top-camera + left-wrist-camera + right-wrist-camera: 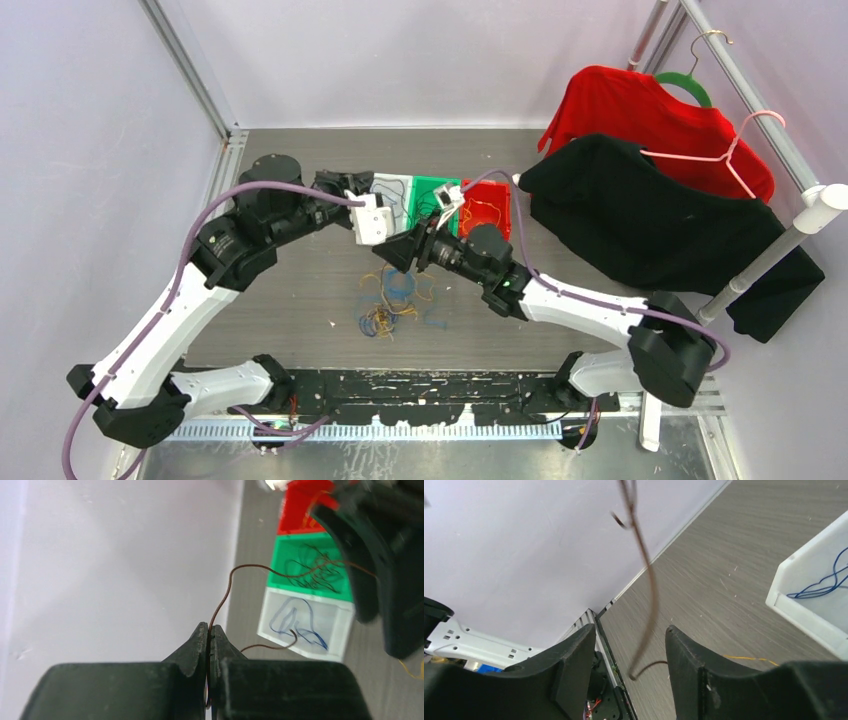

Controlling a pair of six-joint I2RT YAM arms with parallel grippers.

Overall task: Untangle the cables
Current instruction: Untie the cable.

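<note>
Left hand (209, 630) clenched on 1 brown cable (225, 592), right hand (629, 647) released around the same strand.

The left hand's 2 fingers are pressed together with the brown cable pinched at their tips. From there it rises, bends across toward the right arm, and a loose end curls out beside the fingers. In the right wrist view the strand hangs down between the right hand's 2 spread fingers; whether it touches either finger I cannot tell. On the bench (300, 300), below both hands, lies a tangle of cables (392, 298) in blue, yellow and dark strands. Behind it 3 bins stand in a row: the white bin (340, 630) holds a blue cable (295, 625), the green bin (280, 580) holds dark cables (315, 570), and the red bin (295, 510) sits at the end.
</note>
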